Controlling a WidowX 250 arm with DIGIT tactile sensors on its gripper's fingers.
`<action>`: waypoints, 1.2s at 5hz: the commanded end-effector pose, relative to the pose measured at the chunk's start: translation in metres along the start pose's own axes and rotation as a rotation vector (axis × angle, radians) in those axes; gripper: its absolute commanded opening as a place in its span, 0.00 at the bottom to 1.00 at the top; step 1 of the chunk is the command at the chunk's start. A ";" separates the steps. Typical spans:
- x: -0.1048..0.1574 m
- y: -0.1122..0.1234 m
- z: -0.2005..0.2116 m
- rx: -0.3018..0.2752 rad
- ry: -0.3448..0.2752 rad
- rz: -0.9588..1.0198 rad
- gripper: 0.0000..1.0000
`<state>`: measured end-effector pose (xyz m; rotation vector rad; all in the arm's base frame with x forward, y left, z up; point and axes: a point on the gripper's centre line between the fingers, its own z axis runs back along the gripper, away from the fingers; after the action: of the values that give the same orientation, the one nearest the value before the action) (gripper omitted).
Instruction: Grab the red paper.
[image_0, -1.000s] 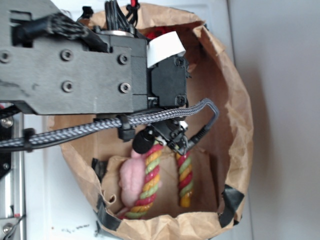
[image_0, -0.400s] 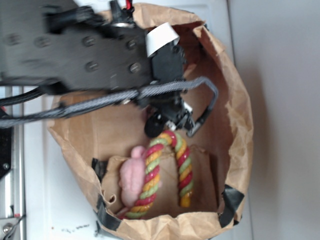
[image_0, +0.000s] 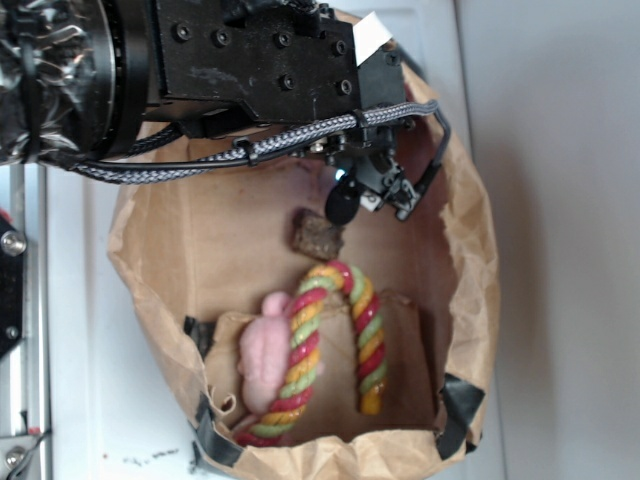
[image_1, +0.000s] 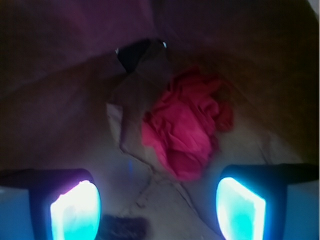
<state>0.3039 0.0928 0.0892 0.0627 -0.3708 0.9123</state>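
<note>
The red paper (image_1: 187, 125) is a crumpled bright red wad on the brown bag floor, ahead of my gripper (image_1: 157, 210) and slightly right of centre in the wrist view. Both glowing fingertips (image_1: 75, 210) stand wide apart with bag floor and the edge of the brown chunk between them, so the gripper is open. In the exterior view the gripper (image_0: 372, 200) hangs inside the paper bag (image_0: 480, 230) near its upper end, and the arm hides the red paper there.
A brown rough chunk (image_0: 315, 235) lies just below the gripper. Further down are the red, green and yellow twisted rope (image_0: 330, 340) and a fuzzy pink lump (image_0: 262, 355). The bag's walls close in on all sides, with black tape (image_0: 455, 410) at the corners.
The arm has moved up the exterior picture toward the bag's far end, uncovering the brown chunk and the rope's bend. The other objects have not moved.
</note>
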 end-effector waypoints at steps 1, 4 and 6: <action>0.031 0.014 0.018 -0.005 -0.062 0.046 1.00; 0.007 0.017 0.025 0.045 -0.090 0.057 1.00; -0.004 0.019 0.034 0.064 -0.106 0.076 1.00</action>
<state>0.2761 0.0934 0.1007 0.1713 -0.3977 1.0042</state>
